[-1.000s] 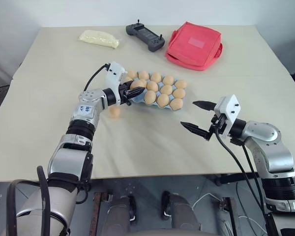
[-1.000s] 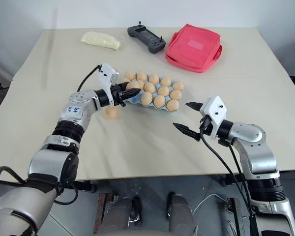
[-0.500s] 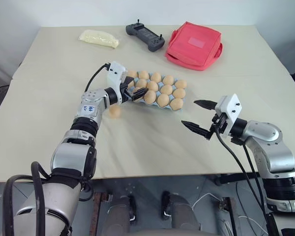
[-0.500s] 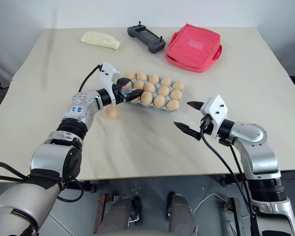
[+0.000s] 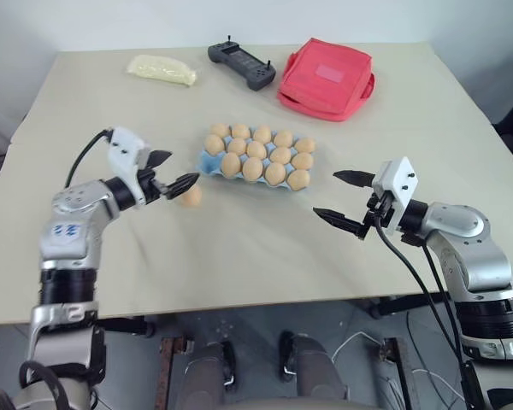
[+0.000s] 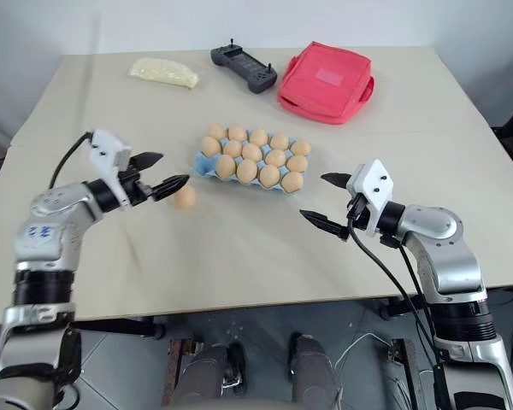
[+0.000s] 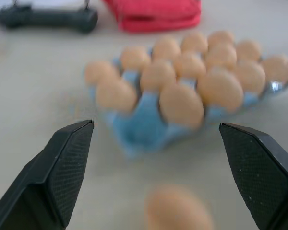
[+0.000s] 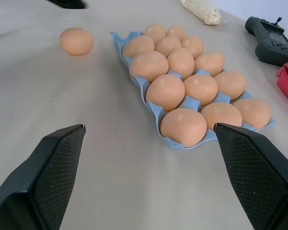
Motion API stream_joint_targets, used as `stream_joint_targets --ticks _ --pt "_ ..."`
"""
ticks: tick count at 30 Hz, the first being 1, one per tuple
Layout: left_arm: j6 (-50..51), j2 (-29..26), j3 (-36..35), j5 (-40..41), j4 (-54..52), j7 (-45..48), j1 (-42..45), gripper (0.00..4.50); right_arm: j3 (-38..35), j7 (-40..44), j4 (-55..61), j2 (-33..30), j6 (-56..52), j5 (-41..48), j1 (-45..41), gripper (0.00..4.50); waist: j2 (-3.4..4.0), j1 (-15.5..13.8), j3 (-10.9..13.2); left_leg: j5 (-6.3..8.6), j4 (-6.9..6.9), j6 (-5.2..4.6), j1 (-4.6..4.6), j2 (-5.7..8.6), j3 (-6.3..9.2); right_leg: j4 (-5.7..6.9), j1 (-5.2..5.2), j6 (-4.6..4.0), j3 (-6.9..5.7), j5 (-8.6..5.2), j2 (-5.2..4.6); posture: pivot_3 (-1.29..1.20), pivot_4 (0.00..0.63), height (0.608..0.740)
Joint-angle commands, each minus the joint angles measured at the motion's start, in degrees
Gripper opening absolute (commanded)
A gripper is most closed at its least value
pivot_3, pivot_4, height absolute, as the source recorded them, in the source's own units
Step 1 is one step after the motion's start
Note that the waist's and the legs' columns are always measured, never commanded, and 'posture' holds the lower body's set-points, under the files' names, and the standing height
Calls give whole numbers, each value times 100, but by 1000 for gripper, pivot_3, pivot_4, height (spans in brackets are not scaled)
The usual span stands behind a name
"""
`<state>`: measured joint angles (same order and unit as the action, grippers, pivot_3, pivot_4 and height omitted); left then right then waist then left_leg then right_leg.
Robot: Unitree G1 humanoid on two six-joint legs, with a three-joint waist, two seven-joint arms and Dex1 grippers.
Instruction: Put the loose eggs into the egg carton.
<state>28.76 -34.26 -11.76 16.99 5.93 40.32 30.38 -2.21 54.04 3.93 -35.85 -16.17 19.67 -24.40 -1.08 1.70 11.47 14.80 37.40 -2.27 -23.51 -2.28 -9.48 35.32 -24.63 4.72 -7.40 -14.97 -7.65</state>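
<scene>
Since a second ago the left gripper [image 5: 173, 171] has drawn back from the egg carton [image 5: 207, 162] toward the table's left edge; it was shut on an egg over the carton's near-left cups and now stands wide open and empty. That egg now sits in the carton, leaving one cup at the near-left corner bare blue.

One loose egg [image 5: 190, 196] remains on the table [image 5: 239, 256], just beside the carton's near-left corner and close in front of the left gripper's fingertips. The carton lies near the table's middle, its other cups filled.

By its look the egg is light, hard-shelled, smooth and easily cracked, and it would roll if nudged. A gentle hold across its narrower middle, with a finger on each side, seems safest.

Right gripper [image 5: 342, 197] hovers off the carton's near-right corner, jaws spread wide, holding nothing. Along the far edge lie a red pouch [image 5: 325, 79], a black controller [image 5: 241, 66] and a pale bag [image 5: 161, 69].
</scene>
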Motion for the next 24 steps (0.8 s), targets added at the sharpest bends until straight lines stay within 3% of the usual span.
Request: stream_joint_targets --ticks 1,13,19,24 --pt "520 -205 -527 419 -1102 -150 -579 4452 29 133 -20 1 138 43 -204 4500 0 -20 0 6 -1 10 1 0 3 1 1 -1 0 0 -4 0 150 740" --pt "1267 24 -1869 1110 -2942 -897 -2849 4452 155 340 -257 26 193 36 -410 4500 0 -15 0 15 -25 36 13 -2 5 -6 1 -25 43 -1 -44 0 150 740" --pt "1447 130 -2206 1357 -3416 -1179 -3398 4452 182 414 -384 41 241 23 -506 4500 -1 -14 0 25 -25 24 14 -9 3 -9 0 -30 47 -3 -39 0 150 740" --pt "1452 111 -2014 1368 -3448 -1344 -3242 4452 246 472 -526 105 283 -14 -639 4500 -1 -19 0 28 -28 27 15 -13 3 -13 0 -34 47 -5 -35 0 150 740"
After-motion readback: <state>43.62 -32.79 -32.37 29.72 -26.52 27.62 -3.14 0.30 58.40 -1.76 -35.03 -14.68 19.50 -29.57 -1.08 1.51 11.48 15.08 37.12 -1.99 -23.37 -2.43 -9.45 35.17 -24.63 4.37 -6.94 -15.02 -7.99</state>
